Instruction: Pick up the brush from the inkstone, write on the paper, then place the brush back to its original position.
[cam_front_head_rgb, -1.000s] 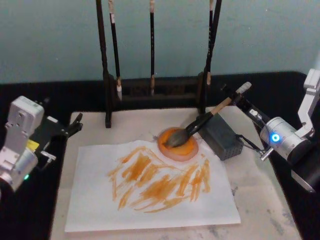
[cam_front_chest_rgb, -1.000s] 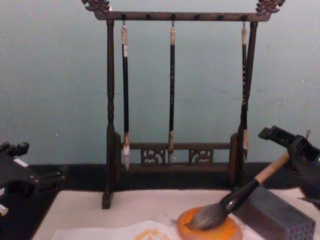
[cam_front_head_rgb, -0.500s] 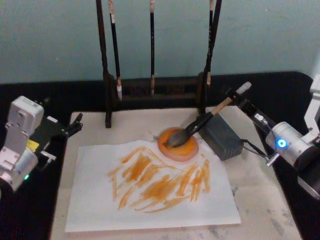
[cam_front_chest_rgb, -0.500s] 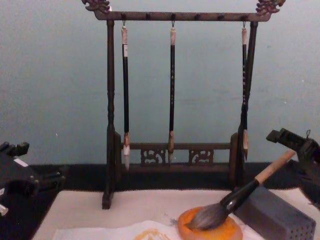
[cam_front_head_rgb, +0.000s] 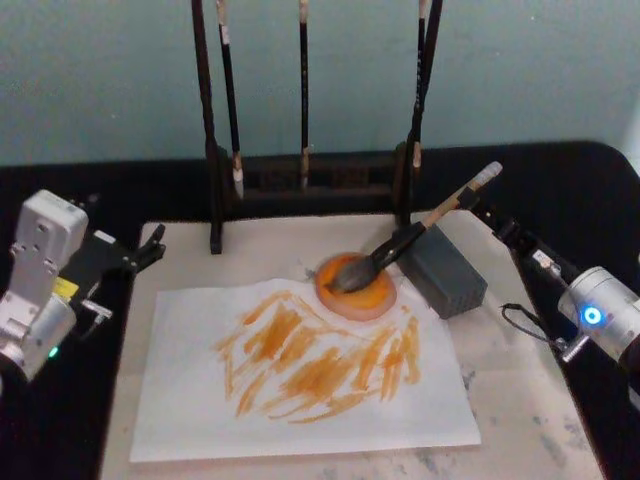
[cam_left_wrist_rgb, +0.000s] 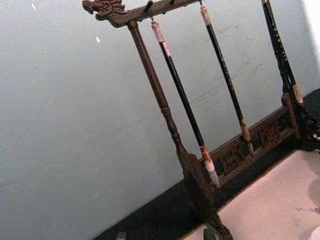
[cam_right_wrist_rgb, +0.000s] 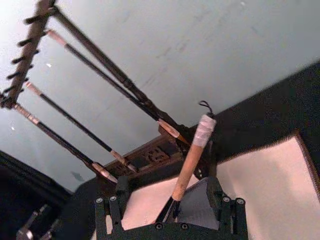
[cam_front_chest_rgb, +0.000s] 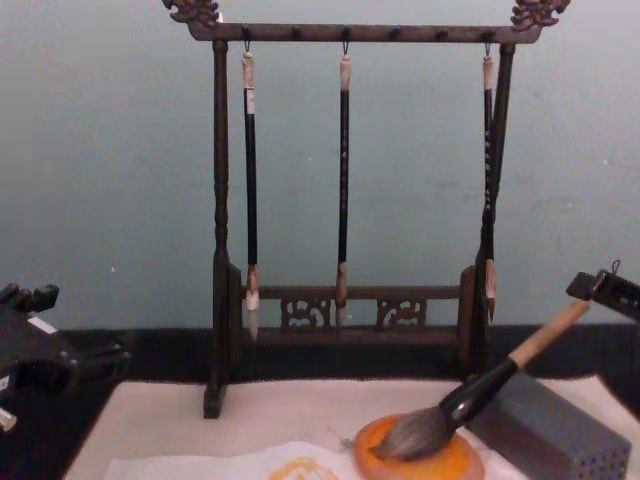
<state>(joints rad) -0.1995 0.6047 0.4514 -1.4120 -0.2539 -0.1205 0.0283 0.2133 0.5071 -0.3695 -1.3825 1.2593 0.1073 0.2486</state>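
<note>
— Where's the brush (cam_front_head_rgb: 405, 243) sitting?

— Head down on the inkstone (cam_front_head_rgb: 357, 288), bristles in the orange dish, handle leaning up across the grey block (cam_front_head_rgb: 445, 270) just beside the inkstone.

— And the right gripper (cam_front_head_rgb: 478, 207)?

— Beyond the block from the inkstone, by the handle's white end. From its wrist camera the jaws stand apart either side of the handle, gripping nothing.

— The paper (cam_front_head_rgb: 300, 365)?

— Flat on the beige mat (cam_front_head_rgb: 520, 385), orange strokes all over it, one corner touching the inkstone.

— Left gripper (cam_front_head_rgb: 152, 248)?

— Well off from the inkstone, past the paper's left edge. Whether its jaws are parted, I can't tell.
</note>
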